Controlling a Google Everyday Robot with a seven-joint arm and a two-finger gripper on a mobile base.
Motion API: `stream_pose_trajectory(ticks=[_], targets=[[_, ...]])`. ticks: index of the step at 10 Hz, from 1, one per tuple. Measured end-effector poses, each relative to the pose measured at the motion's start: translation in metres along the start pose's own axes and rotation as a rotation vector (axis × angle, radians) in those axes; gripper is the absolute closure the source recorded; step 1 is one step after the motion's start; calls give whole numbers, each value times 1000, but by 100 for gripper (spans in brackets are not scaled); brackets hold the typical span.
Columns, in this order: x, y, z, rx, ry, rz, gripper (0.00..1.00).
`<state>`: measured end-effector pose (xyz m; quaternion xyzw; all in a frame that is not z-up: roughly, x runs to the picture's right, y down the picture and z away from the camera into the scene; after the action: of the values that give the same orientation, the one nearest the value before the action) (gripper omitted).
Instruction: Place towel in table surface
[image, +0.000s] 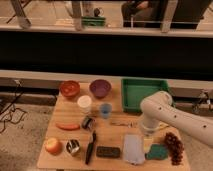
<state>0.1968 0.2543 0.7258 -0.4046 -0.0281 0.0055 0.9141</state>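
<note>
The light grey-blue towel (133, 148) lies flat on the tan wooden table surface (115, 134), near the front edge, between a black block (108, 151) and a dark green sponge (157, 151). My white arm comes in from the right. Its gripper (146, 132) hangs just above and to the right of the towel, mostly hidden behind the wrist. The towel is apart from it, and nothing shows in the gripper.
A green tray (145, 93) stands at the back right. Orange bowl (69, 88), purple bowl (100, 88), white cup (84, 103) and blue cup (105, 110) fill the back. Carrot (67, 126), apple (52, 145), can (73, 147), knife (90, 147) and grapes (174, 146) lie in front.
</note>
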Motion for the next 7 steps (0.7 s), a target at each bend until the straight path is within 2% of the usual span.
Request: stream_pose_trajectory(ticks=[2,7], targets=[[-8,17,9,-19,-13,-7,20],[-26,35,24,-37,-29,-49,20]])
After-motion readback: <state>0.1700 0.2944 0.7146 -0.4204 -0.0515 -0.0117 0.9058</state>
